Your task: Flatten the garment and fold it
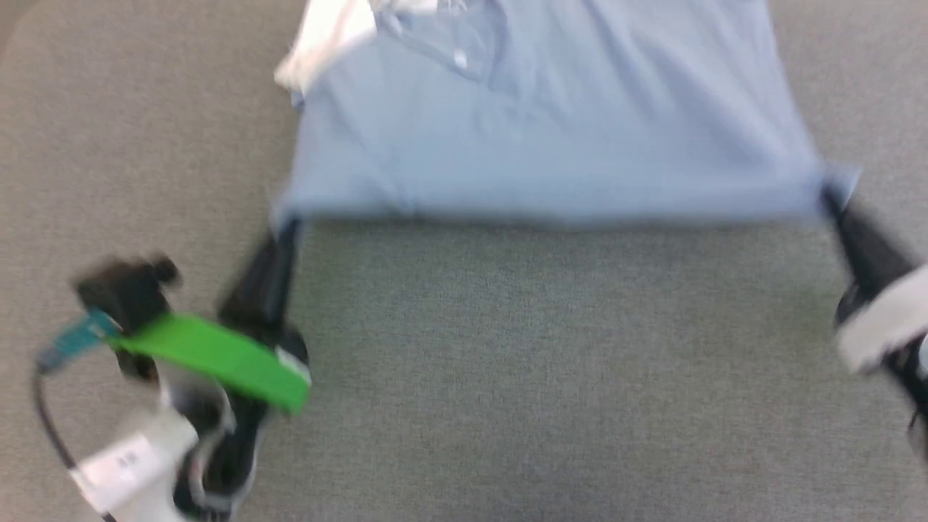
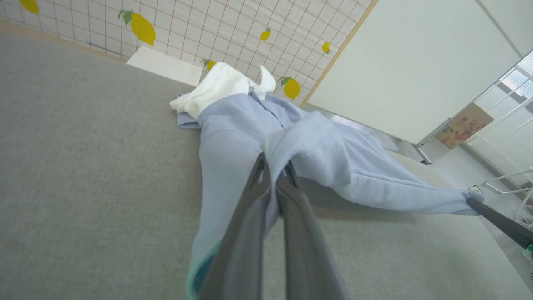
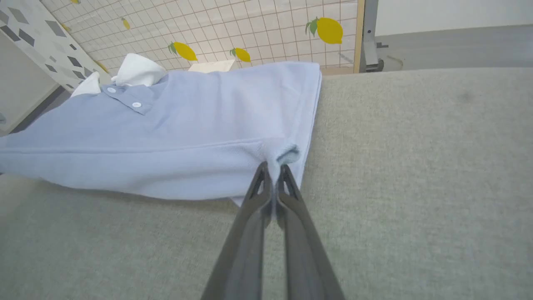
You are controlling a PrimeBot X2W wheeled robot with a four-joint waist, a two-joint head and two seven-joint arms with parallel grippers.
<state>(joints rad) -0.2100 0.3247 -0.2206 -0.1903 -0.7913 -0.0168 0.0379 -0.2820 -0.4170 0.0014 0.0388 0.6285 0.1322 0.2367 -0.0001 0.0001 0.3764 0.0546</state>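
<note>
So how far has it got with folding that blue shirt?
Not done yet: the garment lies front up, partly lifted off the grey surface. In hand: the left end effector pinches the shoulder end and the right end effector a bottom corner, the side edge stretched taut between them. Left: the white collar is bunched, and the bottom isn't folded over yet.

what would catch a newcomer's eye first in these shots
The light blue polo shirt stretched across the grey surface, its near side edge pulled taut between the left tool and right tool, each shut on a corner. Next, the bright green band on the left wrist, lower left in the head view.
</note>
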